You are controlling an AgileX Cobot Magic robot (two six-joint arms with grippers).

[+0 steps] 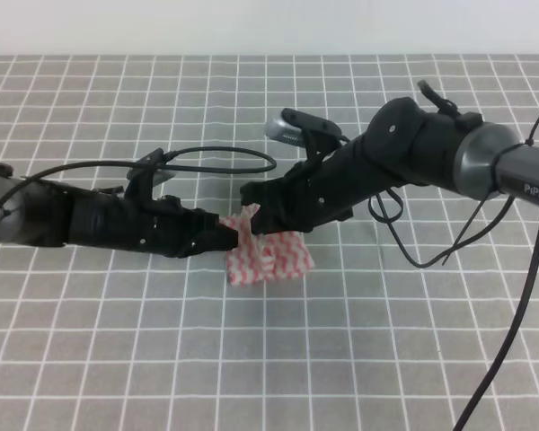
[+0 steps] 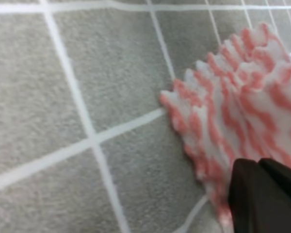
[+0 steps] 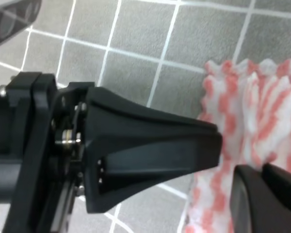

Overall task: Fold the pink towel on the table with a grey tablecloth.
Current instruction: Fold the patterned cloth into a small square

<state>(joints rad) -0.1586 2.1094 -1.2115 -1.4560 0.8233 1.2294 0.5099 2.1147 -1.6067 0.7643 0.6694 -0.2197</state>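
Two end effectors: left end effector (image 1: 226,232) is at the pink towel's left edge and right end effector (image 1: 251,205) pinches a raised part of it.
Towel: lies near-right of both, on the grey surface (image 1: 386,341).

So the high cam looks down from the front at the whole desk (image 1: 90,359), arms coming in from 9 and 3 o'clock. Both wrist cams sit super close, angled down. All three share the pink towel (image 1: 269,259) edge; right wrist also catches the left hand (image 3: 203,145).
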